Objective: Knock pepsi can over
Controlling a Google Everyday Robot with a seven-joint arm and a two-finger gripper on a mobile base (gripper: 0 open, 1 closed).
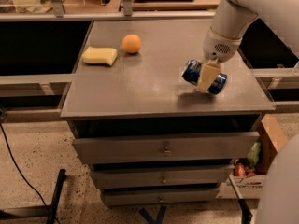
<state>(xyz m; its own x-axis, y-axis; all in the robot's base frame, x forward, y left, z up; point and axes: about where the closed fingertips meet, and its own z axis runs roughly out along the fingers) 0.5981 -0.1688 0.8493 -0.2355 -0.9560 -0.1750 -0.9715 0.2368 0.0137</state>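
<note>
1. The hand [206, 80] is found low over the right part of the desk [149, 90], reaching down from the arm at the upper right.
2. The pepsi can [191, 72] is located at the hand itself, on the right side of the desk and short of its front edge. Its blue body shows on both sides of the hand's pale tip, which crosses the can's middle.
3. The can's long axis is seen running nearly level, from upper left to lower right across the view. It is not upright. A shadow lies on the desk under it; whether it rests fully on the surface cannot be told.
4. Whether the hand is clasped on the can or merely pressed against it cannot be told, as the far side is hidden by the can.
5. The task is judged done or all but done, the can being tipped onto its side.
6. The orange ball [131, 44] and the yellow sponge [99, 55] are noted at the far left, well apart from the hand.
</note>
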